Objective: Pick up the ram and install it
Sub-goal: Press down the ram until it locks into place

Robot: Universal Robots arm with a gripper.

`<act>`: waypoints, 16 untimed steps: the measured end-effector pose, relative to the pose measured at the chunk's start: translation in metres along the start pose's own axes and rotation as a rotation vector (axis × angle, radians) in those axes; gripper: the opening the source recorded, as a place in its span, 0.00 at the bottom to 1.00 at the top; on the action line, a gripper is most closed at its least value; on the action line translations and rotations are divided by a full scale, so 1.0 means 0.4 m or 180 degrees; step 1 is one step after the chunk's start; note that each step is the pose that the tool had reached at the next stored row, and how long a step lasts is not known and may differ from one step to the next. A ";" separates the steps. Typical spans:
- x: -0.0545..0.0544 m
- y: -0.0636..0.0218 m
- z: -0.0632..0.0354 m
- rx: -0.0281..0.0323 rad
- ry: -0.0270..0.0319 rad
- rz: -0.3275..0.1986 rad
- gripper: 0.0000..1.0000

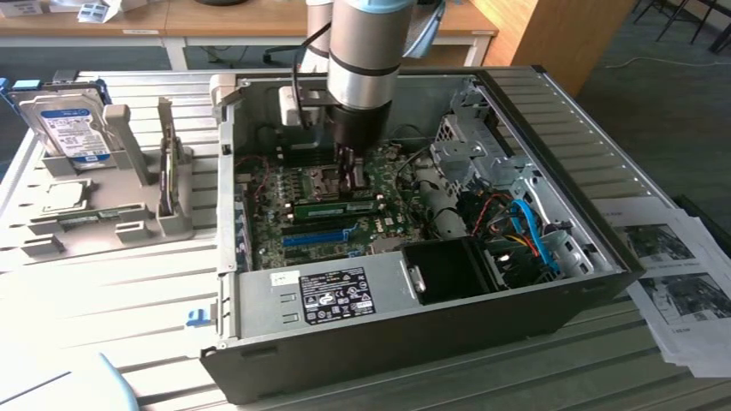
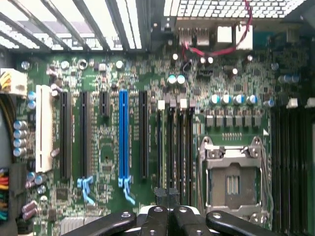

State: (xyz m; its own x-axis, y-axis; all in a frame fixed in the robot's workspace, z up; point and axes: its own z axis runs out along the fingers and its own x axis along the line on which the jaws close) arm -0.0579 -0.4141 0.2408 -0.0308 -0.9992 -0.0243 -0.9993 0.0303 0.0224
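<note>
- Your claw (image 1: 353, 175) sits pressed together, low inside the PC case (image 1: 594, 282), over the mobo (image 2: 103, 147)
- ram (image 1: 338, 207) lies seated in a slot just beside the claw; not pinched

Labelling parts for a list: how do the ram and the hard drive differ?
The ram is a thin green stick; the hard drive is a boxy silver block with a blue-white label. The ram lies inside the case; the hard drive stands in a grey holder outside it.

Matt grey metal case (image 1: 342, 342), glossy green circuit board (image 2: 103, 147), blue plastic slot (image 2: 123, 132).
</note>
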 end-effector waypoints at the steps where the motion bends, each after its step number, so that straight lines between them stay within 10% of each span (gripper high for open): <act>1: 0.000 0.006 0.000 0.0000 0.0000 0.0000 0.09; 16: 0.002 0.076 0.002 0.0000 0.0000 0.0000 0.09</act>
State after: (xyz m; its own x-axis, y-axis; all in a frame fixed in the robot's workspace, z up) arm -0.0882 -0.4140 0.2408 -0.0309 -0.9992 -0.0243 -0.9993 0.0303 0.0224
